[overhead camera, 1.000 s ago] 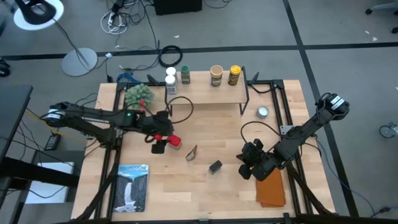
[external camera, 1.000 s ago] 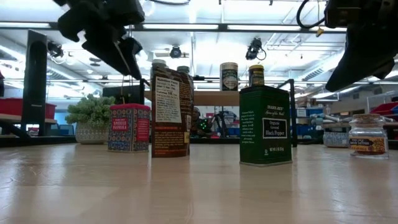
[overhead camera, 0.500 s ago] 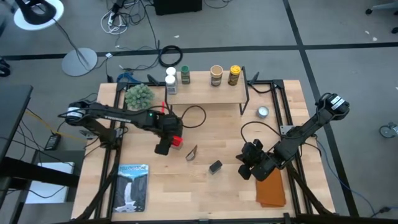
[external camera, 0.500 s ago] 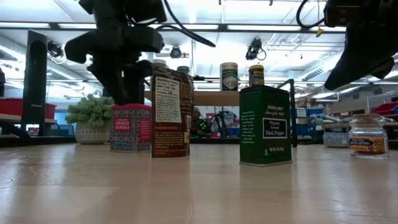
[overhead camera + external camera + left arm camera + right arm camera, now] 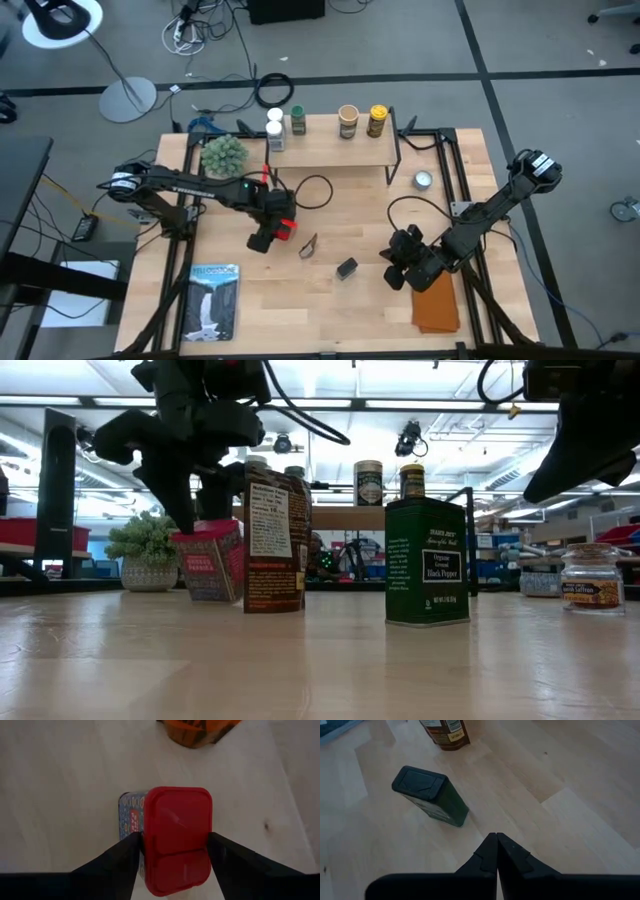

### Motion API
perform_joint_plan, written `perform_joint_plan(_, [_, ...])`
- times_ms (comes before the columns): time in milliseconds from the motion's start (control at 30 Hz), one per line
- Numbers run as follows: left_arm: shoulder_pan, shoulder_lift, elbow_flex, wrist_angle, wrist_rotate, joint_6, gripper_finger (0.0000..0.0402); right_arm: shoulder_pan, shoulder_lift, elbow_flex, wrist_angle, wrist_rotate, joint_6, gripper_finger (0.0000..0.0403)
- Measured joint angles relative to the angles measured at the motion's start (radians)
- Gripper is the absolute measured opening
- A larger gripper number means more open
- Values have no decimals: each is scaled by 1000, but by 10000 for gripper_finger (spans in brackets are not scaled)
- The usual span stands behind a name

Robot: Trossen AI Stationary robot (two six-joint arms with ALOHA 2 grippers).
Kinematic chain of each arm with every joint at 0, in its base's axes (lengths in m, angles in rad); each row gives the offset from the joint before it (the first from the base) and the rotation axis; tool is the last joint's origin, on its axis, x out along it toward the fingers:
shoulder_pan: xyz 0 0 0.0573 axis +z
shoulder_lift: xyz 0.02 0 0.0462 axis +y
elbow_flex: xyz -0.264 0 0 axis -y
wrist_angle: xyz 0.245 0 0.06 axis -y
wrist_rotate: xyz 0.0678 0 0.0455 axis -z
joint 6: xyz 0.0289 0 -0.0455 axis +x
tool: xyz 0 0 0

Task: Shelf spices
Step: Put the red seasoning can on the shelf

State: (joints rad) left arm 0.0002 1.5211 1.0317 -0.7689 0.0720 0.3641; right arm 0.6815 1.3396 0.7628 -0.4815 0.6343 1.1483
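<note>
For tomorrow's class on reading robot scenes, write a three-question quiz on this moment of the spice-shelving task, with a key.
1. True or false: the left gripper has its jaws on either side of the red tin.
2. How many jars stand on the shelf in the high view? A) two B) four C) six
3. Fill in: in the low view, the red tin stands ____ rather than upright.

Key:
1. True; they clamp its red lid.
2. B.
3. Tilted. The right gripper waits shut near the green pepper tin.
</note>
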Motion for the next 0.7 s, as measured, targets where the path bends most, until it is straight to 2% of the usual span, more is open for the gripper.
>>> perform_joint_plan(233, [0, 0, 0, 7, -41, -3, 233, 2, 0, 0, 9, 0, 0, 4])
perform_joint_plan(367, [0, 0, 0, 5, -103, -12, 233, 4, 0, 0, 10, 0, 0, 2])
perform_joint_plan(500, [1, 0, 2, 2, -112, -27, 233, 4, 0, 0, 13, 0, 0, 4])
perform_joint_plan(700, [0, -2, 75, -81, -141, -55, 233, 4, 0, 0, 14, 0, -2, 2])
